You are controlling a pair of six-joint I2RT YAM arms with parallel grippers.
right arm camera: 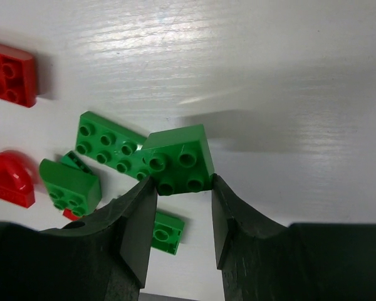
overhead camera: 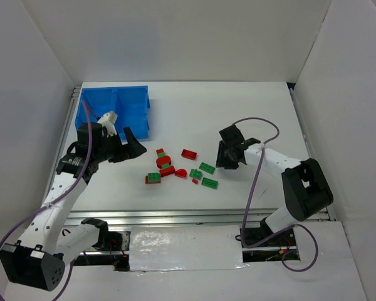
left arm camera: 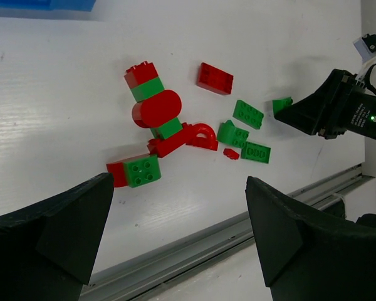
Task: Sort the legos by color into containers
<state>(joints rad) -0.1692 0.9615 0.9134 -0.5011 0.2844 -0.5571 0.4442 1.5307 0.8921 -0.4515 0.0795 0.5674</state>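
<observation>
**A:** Which step is this?

**B:** The pick. The right gripper [right arm camera: 182,186] is clamped on the two sides of a square green brick [right arm camera: 178,160]. That brick sits at the right edge of the legos [overhead camera: 175,168] scattered mid-table. The shadow beside it makes me think it's just off the surface, but I can't be sure.

**A:** And the other arm?

**B:** The left gripper [left arm camera: 178,232] hangs with its jaws wide apart and nothing between them. It's left of the pile, just on the near side of the bin [overhead camera: 133,105].

**A:** So where does the brick have to go?

**B:** To the far left. The bin has two compartments side by side, well apart from the right gripper, and the whole pile lies between.

**A:** What does the next move need?

**B:** A straight lift first, I'd say. A long green plate [right arm camera: 109,147] runs under the brick's left corner in the wrist view, and I can't tell whether they touch. Then it's a handover to the open left gripper, and a release by the left arm over one compartment.

**A:** Which one takes green?

**B:** I can't tell, because I can't make out any bricks in either.
</observation>
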